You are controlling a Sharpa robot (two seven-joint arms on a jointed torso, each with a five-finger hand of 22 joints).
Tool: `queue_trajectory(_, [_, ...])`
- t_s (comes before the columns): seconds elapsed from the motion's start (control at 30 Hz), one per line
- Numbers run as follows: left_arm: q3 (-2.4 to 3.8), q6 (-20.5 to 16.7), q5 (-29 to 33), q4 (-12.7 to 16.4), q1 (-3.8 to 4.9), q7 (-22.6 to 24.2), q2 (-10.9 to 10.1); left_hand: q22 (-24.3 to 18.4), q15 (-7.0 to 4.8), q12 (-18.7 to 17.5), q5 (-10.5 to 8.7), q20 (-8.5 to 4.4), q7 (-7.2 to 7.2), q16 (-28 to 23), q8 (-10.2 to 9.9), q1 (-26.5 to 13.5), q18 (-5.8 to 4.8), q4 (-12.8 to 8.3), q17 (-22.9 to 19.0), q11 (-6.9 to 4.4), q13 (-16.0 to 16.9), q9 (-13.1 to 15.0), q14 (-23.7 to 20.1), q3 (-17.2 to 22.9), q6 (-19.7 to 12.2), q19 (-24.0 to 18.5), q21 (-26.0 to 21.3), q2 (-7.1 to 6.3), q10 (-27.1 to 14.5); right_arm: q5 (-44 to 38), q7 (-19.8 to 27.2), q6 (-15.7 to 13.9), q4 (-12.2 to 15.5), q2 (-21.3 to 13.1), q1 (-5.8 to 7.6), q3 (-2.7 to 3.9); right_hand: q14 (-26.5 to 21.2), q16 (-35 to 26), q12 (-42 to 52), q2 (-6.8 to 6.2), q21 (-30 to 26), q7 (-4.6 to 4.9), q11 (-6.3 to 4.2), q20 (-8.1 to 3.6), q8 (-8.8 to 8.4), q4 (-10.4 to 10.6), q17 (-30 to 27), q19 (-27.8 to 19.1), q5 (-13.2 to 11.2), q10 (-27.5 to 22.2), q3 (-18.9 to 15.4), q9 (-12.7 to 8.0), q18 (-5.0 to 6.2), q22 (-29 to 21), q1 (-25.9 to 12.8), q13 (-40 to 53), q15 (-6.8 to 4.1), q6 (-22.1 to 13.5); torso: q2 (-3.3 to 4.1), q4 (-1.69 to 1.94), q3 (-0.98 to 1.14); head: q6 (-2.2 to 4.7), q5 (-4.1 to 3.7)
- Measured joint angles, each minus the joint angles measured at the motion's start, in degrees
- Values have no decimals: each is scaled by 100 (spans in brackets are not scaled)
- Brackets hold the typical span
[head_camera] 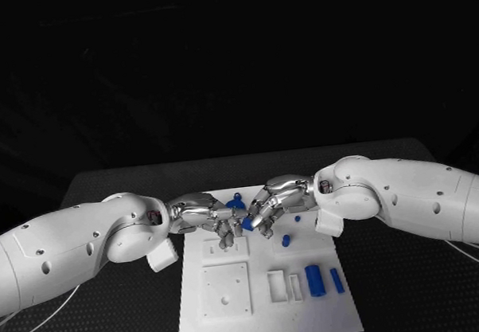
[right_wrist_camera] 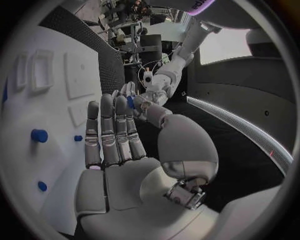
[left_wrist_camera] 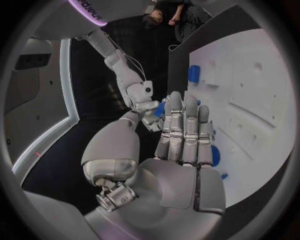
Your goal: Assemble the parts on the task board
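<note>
**A:** Where are your hands?

**B:** Both are over the far part of the task board (head_camera: 268, 323), almost meeting at its middle. My left hand (head_camera: 202, 215) comes in from the left, my right hand (head_camera: 272, 202) from the right, and their fingertips are close together, perhaps touching.

**A:** Is either holding something?

**B:** Between the two sets of fingertips sits a small blue part (head_camera: 247, 223). From the right wrist it shows as a blue piece (right_wrist_camera: 130, 101) at the tips of my right fingers, just where the left hand's fingers arrive. My right hand seems to pinch it between thumb and a finger, the other fingers lying straight and side by side. Whether my left hand grips it too, I cannot tell; its long fingers lie straight and together, its thumb reaches toward the part.

**A:** And the other parts?

**B:** A blue piece (head_camera: 235, 204) stands on the board just beyond the hands. A short blue peg (head_camera: 286, 240) stands near my right hand. Toward the near right of the board lie a thick blue cylinder (head_camera: 314, 280) and, just to its right, a thin blue rod (head_camera: 336, 281).
</note>
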Motion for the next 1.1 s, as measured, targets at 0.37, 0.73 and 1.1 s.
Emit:
queue_trajectory(0.37, [0,53,-37,-9,0,-34,-19,-1,0,0,-114,0,-20,0,-23,10,0,-15,-8,0,6,16,0,15,21,0,0,-10,0,61,-12,245,-30,-6,0,0,0,0,0,23,0,7,0,0,-7,0,8,0,-1,0,0,4,0,0,23,10,0,-7,1,9,-4,-26,-8])
queue_trajectory(0.73, [0,267,-48,-3,0,-85,57,-1,0,0,-702,0,-52,0,-161,190,0,-52,-27,0,13,72,0,5,157,0,-23,121,0,95,-22,402,-11,14,1,0,0,0,0,22,0,12,0,0,-4,-15,12,0,-1,0,-16,81,0,5,23,12,0,-13,-3,2,-3,-49,-3])
queue_trajectory(1.1, [0,401,-11,-19,0,-100,74,3,0,-41,-1599,0,-40,0,-414,818,0,-143,-81,0,-51,-11,0,48,247,1,-71,500,0,112,-44,509,1,25,1,0,0,0,0,22,0,22,20,0,-4,-15,19,0,-1,-20,-17,83,0,4,23,22,0,-23,-3,3,1,-64,-2])
